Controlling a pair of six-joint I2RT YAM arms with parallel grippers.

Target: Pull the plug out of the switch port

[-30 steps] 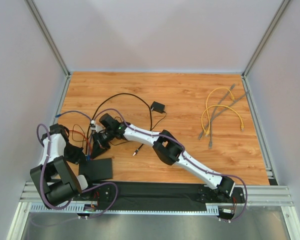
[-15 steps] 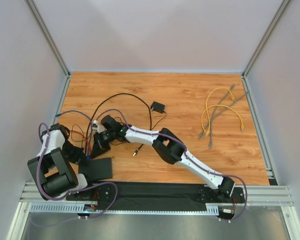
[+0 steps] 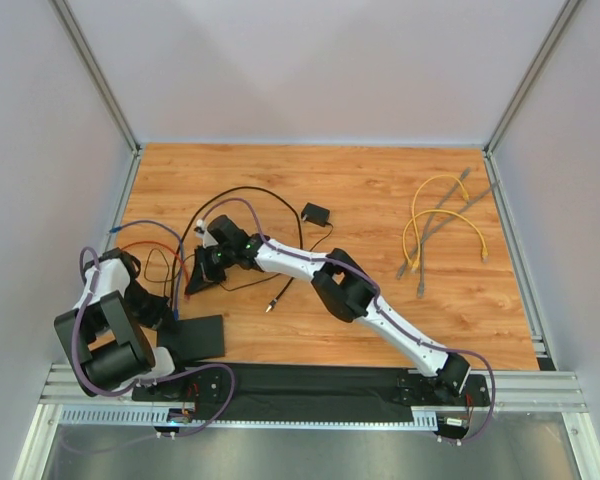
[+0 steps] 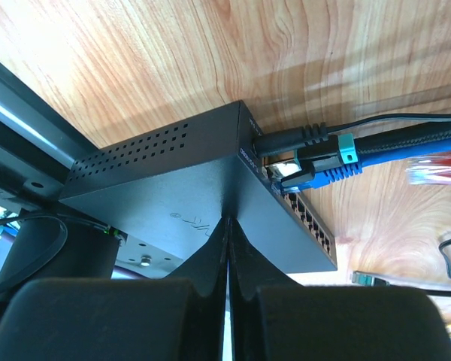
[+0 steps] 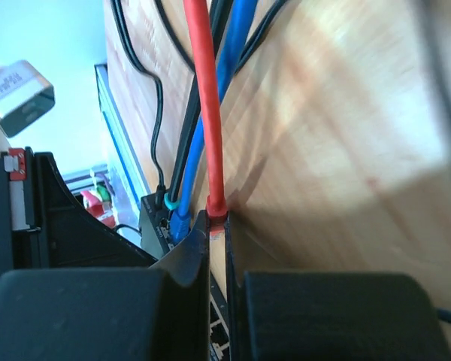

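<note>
The orange wooden counter carries the flat matte black rectangular switch box, which lies at the near left edge beneath the left arm. Compared with a second ago, the switch box is found in the same place. The right arm's wrist, however, is seen drawn farther from the switch box, toward the back of the counter.

The left hand is set down on the top of the switch box with its fingers brought together to a thin slit. The box is therefore judged to be pinned in place rather than gripped. The right hand is clamped narrowly on the boot of the long red round cable, just beyond the socket edge of the switch box.

In the left wrist view the small red plug with a clear tip is shown blurred and apart from the socket row, with bare wood between it and the switch box. It is judged to have been pulled out of its socket by the backward shift of the right arm. The blue plug and the black barrel plug are seen seated at the corner end of the socket row. The pull itself is thus judged to be done, with the red plug not yet let go.
</note>
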